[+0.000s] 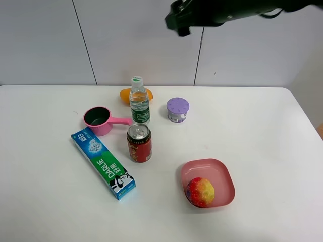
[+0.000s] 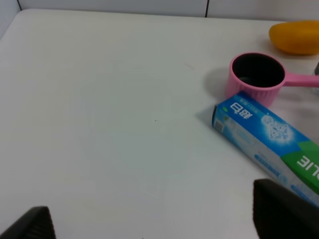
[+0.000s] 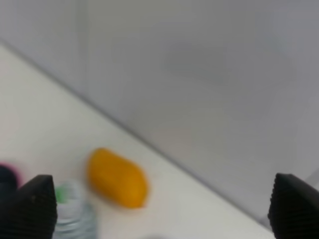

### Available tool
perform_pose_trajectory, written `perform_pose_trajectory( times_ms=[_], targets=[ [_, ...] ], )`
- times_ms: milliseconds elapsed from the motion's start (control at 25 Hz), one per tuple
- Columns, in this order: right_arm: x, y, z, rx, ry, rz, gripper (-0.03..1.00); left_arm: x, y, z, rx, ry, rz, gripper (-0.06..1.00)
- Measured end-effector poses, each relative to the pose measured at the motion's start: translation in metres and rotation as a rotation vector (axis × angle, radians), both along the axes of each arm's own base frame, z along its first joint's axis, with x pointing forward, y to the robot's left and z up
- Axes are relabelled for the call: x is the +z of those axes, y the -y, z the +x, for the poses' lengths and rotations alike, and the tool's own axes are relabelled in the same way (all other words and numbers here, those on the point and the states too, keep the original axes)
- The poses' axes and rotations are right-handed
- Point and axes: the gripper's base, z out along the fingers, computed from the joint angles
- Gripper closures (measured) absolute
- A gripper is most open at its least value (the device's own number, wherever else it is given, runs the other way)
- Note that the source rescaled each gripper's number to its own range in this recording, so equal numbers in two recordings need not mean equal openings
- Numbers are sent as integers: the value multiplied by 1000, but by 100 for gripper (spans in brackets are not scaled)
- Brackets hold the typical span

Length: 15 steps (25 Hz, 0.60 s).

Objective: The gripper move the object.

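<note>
The clear water bottle (image 1: 140, 102) with a white-green cap and green label stands upright at the back middle of the white table. It shows blurred in the right wrist view (image 3: 74, 216). My right gripper (image 1: 180, 24) hangs high above the table, up and to the right of the bottle, not touching it. In the right wrist view the gripper (image 3: 164, 209) is open and empty, its black fingertips (image 3: 36, 205) wide apart. My left gripper (image 2: 154, 224) is open and empty over bare table at the left; it is out of the exterior high view.
A red can (image 1: 139, 143) stands just in front of the bottle, an orange object (image 1: 125, 94) behind it. A pink cup (image 1: 100, 121), a toothpaste box (image 1: 103, 162), a purple-lidded tub (image 1: 177, 110) and a pink bowl (image 1: 222, 176) holding a red-yellow ball (image 1: 200, 191) stand around.
</note>
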Motion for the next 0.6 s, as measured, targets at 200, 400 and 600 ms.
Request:
perform_pose_trajectory(
  times_ms=[200,400,600],
  targets=[
    [38,67,-17,-160,48,-66,0,0,0,0,0,0,0,-6],
    [65,132,-47,-361,46,-165,0,0,0,0,0,0,0,-6],
    [84,187,-88,-581,15,-179,0,0,0,0,0,0,0,-6]
  ],
)
